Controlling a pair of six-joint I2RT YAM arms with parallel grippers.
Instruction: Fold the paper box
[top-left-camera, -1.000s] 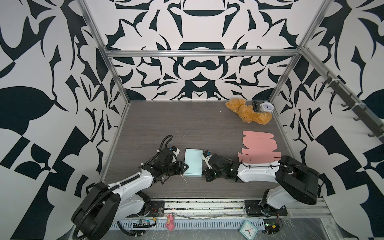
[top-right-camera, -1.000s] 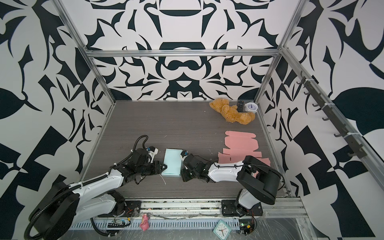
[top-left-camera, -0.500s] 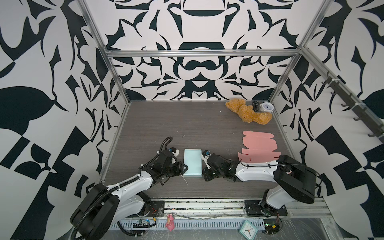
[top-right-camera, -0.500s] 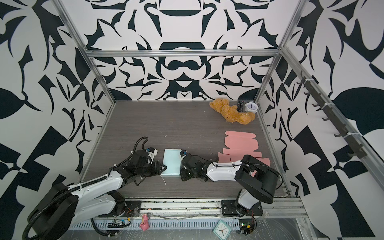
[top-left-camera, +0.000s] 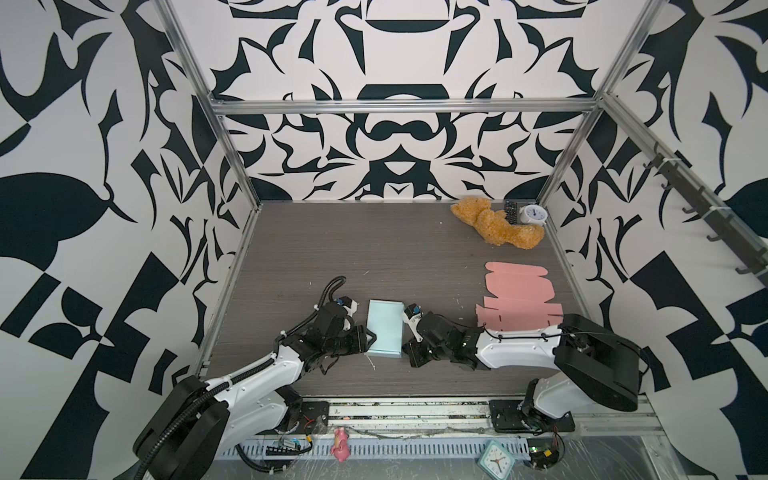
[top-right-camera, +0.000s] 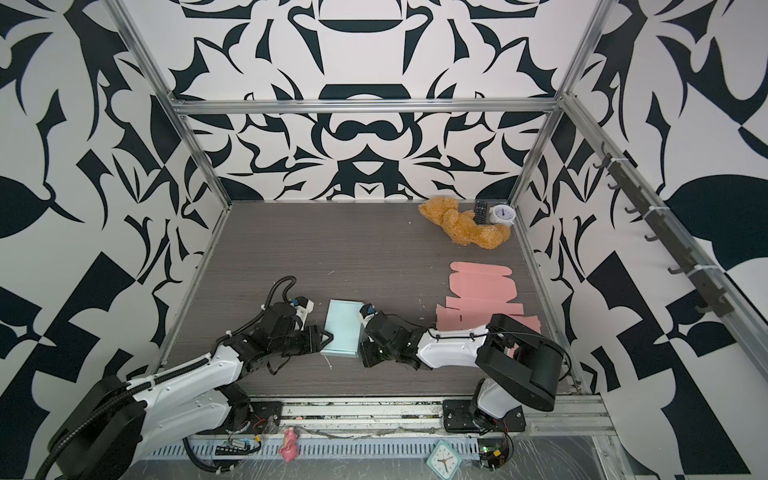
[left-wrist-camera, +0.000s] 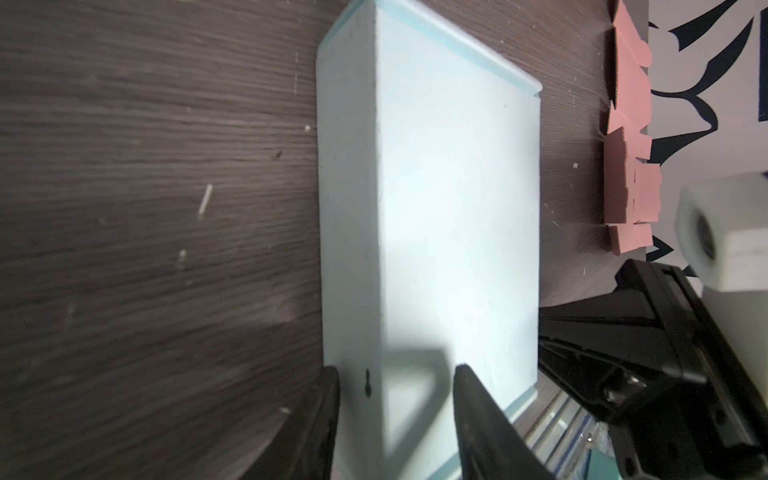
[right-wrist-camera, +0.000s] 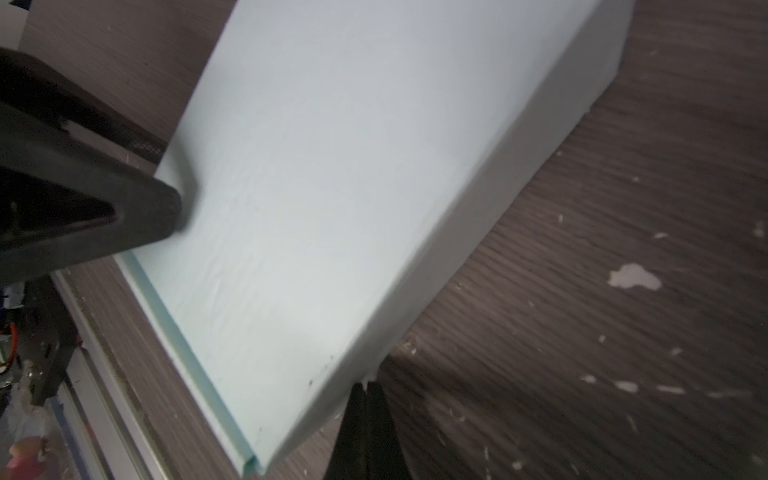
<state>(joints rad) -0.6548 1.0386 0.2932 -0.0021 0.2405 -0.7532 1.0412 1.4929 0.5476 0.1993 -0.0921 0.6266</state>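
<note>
Left arm (top-left-camera: 257, 374) and right arm (top-left-camera: 519, 349) both stretch low over the table (top-left-camera: 374, 249), reaching inward from either side. The left claw (left-wrist-camera: 395, 374) slants down, its jaws parted astride the left edge of the box (top-left-camera: 385, 328), one over the top face and one down the side. Whether they press it, cannot tell. The right claw (right-wrist-camera: 365, 399) is squeezed fully together and empty, its tips against the box's right side near the front corner. The box is pale blue, closed up, lying flat at front-middle of the table between the claws, with a deeper blue strip along each short end.
</note>
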